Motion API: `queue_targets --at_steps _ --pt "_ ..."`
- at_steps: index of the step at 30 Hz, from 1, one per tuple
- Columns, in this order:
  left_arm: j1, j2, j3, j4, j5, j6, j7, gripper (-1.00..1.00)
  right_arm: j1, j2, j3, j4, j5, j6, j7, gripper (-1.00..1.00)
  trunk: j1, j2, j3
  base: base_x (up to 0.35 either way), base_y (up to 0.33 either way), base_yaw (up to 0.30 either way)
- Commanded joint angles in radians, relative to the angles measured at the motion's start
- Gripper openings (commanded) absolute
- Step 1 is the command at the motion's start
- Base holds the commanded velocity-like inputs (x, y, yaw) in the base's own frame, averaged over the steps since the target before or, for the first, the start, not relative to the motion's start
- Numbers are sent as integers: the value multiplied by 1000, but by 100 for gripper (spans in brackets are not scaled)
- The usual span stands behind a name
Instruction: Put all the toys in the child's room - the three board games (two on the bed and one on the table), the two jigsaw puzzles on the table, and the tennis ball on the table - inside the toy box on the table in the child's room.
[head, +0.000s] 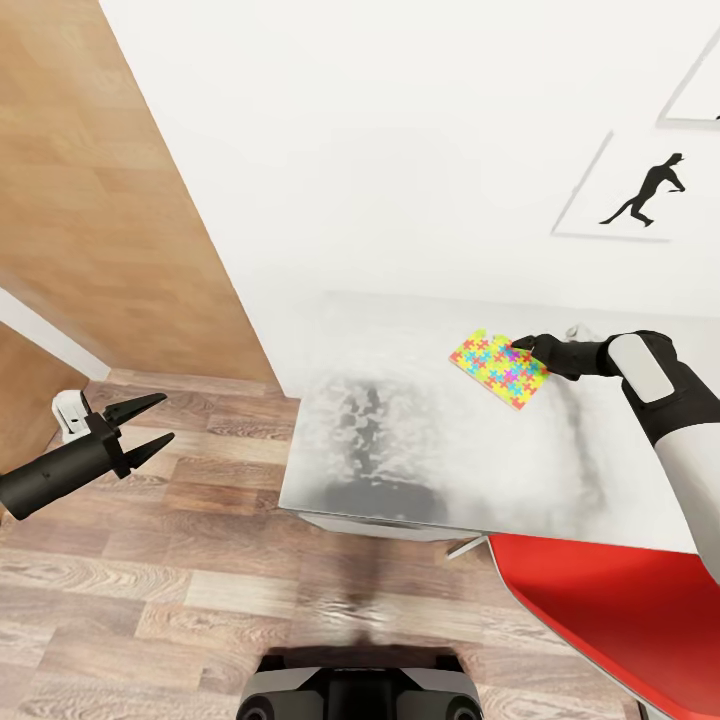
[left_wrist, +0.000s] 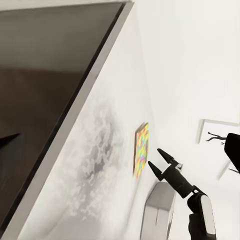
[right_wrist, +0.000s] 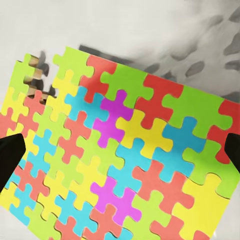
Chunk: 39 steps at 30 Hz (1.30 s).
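Much is cut off here: the robot's base (head: 360, 695) shows as only a dark curved sliver at the lower edge of the head view, a red surface (head: 610, 610) beneath the right forearm runs out of frame so its shape cannot be told, and a second poster (head: 695, 95) at the upper corner of the wall is clipped to a bare corner. Behind the right gripper (head: 522, 346) a small pale object sits half hidden by the wrist, too little of it visible to name. In the right wrist view the jigsaw puzzle (right_wrist: 120, 150) spills past the frame, its far corner has a few pieces missing, and the two dark fingertips (right_wrist: 10, 157) appear just as blurred patches at either side of it. The right arm stretches forward over the table (head: 400, 450), forearm bent in from the side, wrist level, jaws spread with the puzzle's near edge just at their tips; whether they touch it cannot be told. The puzzle lies flat on the marbled top, directly ahead of those jaws. The left gripper (head: 150, 427) hangs well off the table's end over the wood-plank floor (head: 150, 600), arm extended low, jaws spread and holding nothing. A baseball-player silhouette poster (head: 645, 190) hangs on the white wall beyond the right gripper.
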Motion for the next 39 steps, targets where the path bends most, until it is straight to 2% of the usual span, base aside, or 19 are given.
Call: queue_targets --at_steps 1,12,32,39 --pt "-1 0 1 -1 11 3 10 100 -1 -1 5 -1 -10 1 -9 100 1 -2 -1 1 0 0" --pt "-1 1 1 -1 11 3 10 100 0 -1 6 -2 -11 2 -9 100 1 -2 -1 0 0 73" --pt "-1 2 1 -2 11 3 10 100 0 -1 5 -2 -12 2 -9 100 1 -2 -1 0 0 266" --pt "0 2 1 -2 11 3 10 100 -1 -1 5 -2 -12 2 -9 100 1 -2 -1 0 0 161"
